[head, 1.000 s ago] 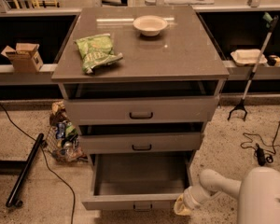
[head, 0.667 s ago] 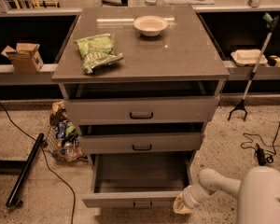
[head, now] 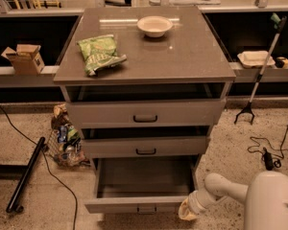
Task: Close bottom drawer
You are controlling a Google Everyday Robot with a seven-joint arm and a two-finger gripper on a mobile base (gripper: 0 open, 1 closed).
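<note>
The bottom drawer (head: pixel 134 205) is the lowest of three grey cabinet drawers. It stands pulled far out, its plain grey inside (head: pixel 144 176) bare, its small dark handle (head: pixel 146 208) at the centre of the narrow front. My gripper (head: pixel 186 210) sits low at the drawer front's right end, at the tip of my white arm (head: pixel 230 189) that reaches in from the lower right. The two drawers above, the middle one (head: pixel 145 146) and the top one (head: pixel 145 113), stand slightly out.
On the cabinet top lie a green chip bag (head: pixel 99 53) and a white bowl (head: pixel 154 26). A wire basket of trash (head: pixel 65 140) and a black pole (head: pixel 26 174) are on the floor at left. A grabber stick (head: pixel 260 73) and cables (head: pixel 266 152) are at right.
</note>
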